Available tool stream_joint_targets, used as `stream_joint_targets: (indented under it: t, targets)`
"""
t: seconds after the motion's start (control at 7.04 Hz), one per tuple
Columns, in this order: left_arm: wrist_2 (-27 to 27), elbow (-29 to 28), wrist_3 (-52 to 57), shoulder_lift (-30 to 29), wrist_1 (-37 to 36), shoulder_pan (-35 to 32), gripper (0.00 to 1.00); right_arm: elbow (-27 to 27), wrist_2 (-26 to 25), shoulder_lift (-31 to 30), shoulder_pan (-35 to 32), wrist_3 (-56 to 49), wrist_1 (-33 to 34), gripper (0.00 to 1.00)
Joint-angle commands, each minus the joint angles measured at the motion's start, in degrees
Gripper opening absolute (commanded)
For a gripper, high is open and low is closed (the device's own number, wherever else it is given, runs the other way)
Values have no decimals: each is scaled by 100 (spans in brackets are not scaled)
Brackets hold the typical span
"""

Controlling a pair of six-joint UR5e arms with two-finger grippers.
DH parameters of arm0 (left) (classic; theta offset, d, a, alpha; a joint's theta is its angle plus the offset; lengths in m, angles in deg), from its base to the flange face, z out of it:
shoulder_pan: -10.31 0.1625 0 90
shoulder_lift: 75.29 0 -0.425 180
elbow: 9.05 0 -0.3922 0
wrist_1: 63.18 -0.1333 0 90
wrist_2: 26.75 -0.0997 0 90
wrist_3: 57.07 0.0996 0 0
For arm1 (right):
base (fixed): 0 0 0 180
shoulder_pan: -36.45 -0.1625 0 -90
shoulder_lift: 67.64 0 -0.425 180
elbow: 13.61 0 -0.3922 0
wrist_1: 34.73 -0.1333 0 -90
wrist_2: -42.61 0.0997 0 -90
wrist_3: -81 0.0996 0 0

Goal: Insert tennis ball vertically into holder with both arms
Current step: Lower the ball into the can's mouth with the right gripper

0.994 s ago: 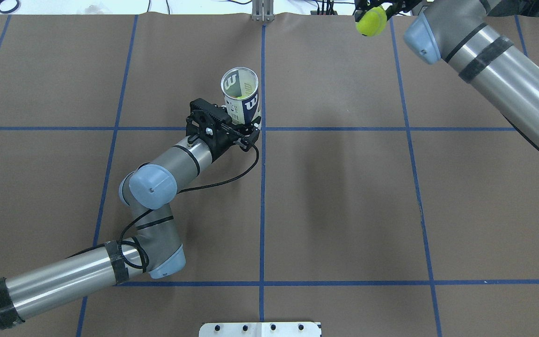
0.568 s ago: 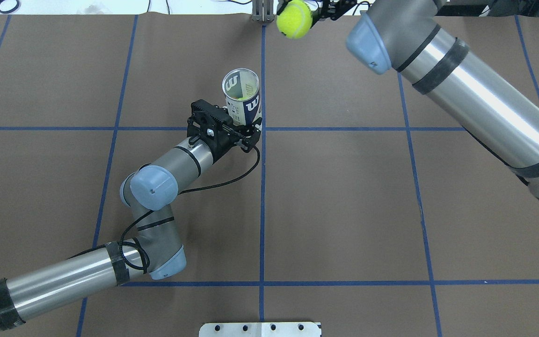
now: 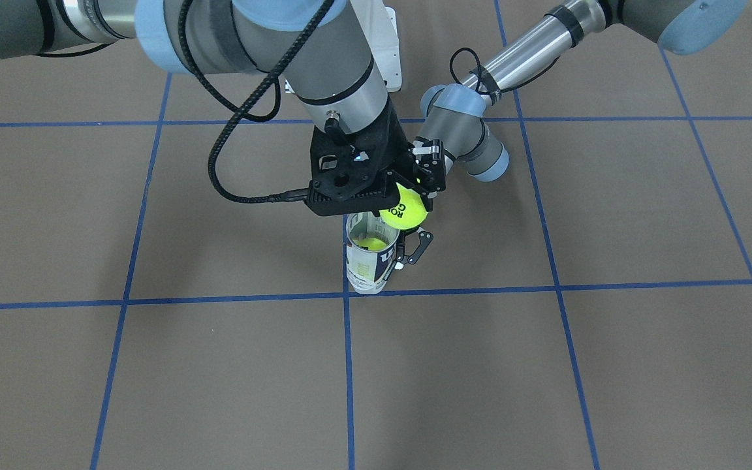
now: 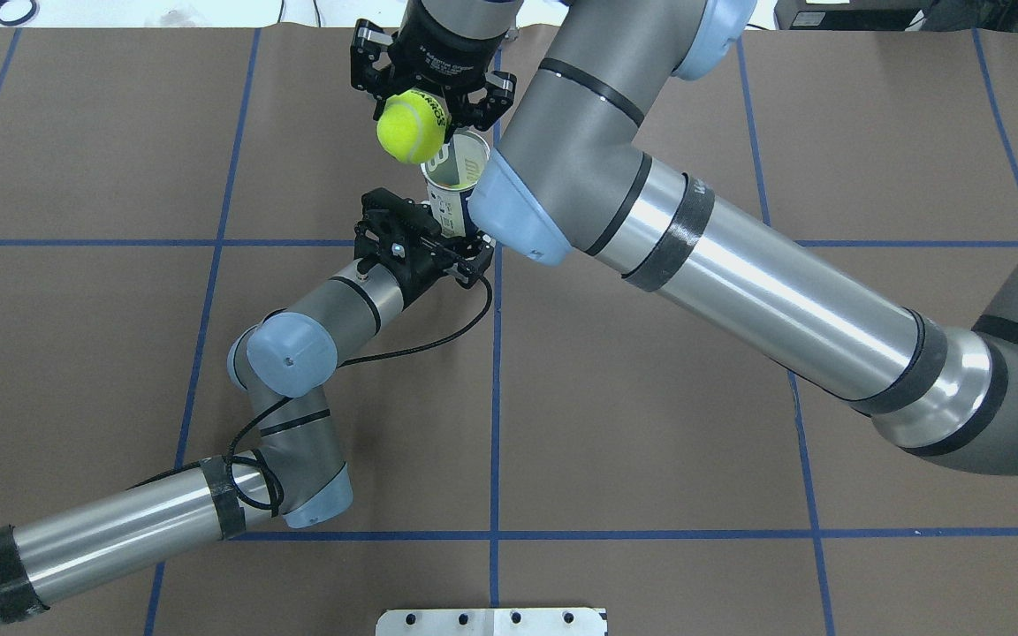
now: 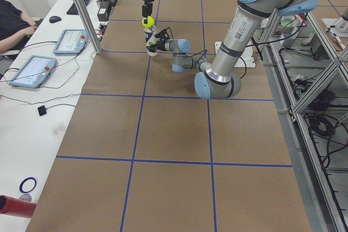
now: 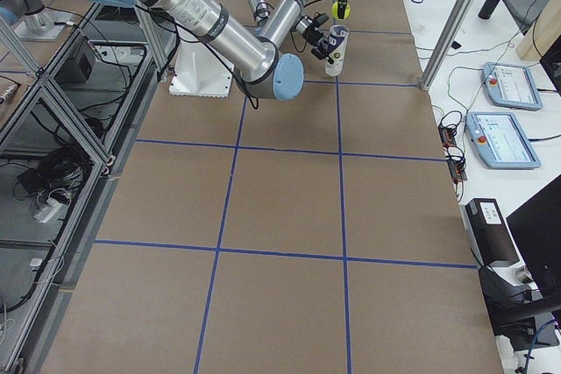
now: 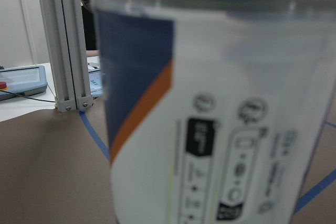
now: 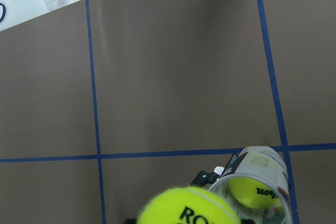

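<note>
The holder (image 3: 364, 266) stands upright on the brown-papered table (image 3: 546, 365), just beside a crossing of blue tape lines (image 3: 219, 300). The left gripper (image 4: 463, 240) pinches its middle from the side. A second ball (image 8: 254, 191) lies inside it. The right gripper (image 4: 414, 117) points down and clamps the tennis ball (image 4: 409, 134) just above the open mouth, slightly off centre. In the overhead view the right arm (image 4: 739, 274) crosses over, and its blue wrist cap (image 4: 509, 216) hides part of the holder.

Left arm (image 4: 102, 526) is reaching low, bent at the elbow, wrist level, left gripper (image 4: 463, 240) clamping the holder (image 4: 449, 208) from the side; right arm (image 4: 774, 291) is stretching across above it, right gripper (image 4: 418, 110) pointing down, pinching a tennis ball (image 4: 409, 132).
</note>
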Motion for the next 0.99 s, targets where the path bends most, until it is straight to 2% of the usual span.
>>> stream_joint_targets:
  t: [0.0, 0.85]
  targets:
    - [0, -9, 6, 0, 0, 0, 75, -27, -92, -48, 87, -42, 49, 0]
    - [0, -44, 6, 8, 0, 53, 75, -309, -47, -478, -71, -270, 49, 0]
